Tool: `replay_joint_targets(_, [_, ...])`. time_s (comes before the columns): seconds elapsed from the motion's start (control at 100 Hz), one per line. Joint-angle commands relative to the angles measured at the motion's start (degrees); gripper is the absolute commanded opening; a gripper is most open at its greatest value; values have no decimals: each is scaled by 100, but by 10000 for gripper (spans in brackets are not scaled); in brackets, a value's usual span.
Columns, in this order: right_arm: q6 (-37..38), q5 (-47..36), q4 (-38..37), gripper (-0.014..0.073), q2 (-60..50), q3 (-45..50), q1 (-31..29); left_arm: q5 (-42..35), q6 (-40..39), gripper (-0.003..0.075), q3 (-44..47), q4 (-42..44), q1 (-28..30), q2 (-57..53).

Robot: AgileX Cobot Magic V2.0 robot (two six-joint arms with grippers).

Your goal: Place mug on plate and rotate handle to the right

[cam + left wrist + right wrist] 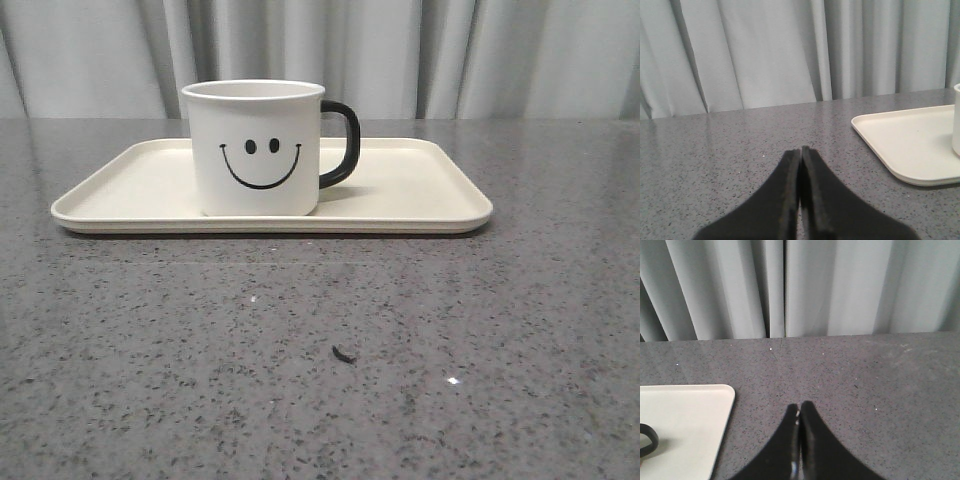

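Mug [256,150] stands on plate [420,195], handle [342,143] at three o'clock; both grippers clenched empty; task looks complete.

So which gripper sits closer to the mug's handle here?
Right. The right gripper sees the handle just inside the plate edge; the left gripper sees only the mug body's far side.

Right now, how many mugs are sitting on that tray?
1. The white smiley mug stands upright on the left-centre of the cream plate, its black handle pointing right. No other mug is visible.
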Motion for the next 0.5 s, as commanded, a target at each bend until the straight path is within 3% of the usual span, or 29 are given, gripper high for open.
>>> replay_joint_targets(0.0, [-52, -356, 123, -99, 7, -129, 4, -408, -15, -19, 21, -2, 20, -180])
replay_joint_targets(0.49, [-52, -412, 129, -99, -124, -11, 141, -408, -15, -19, 21, -2, 20, -180])
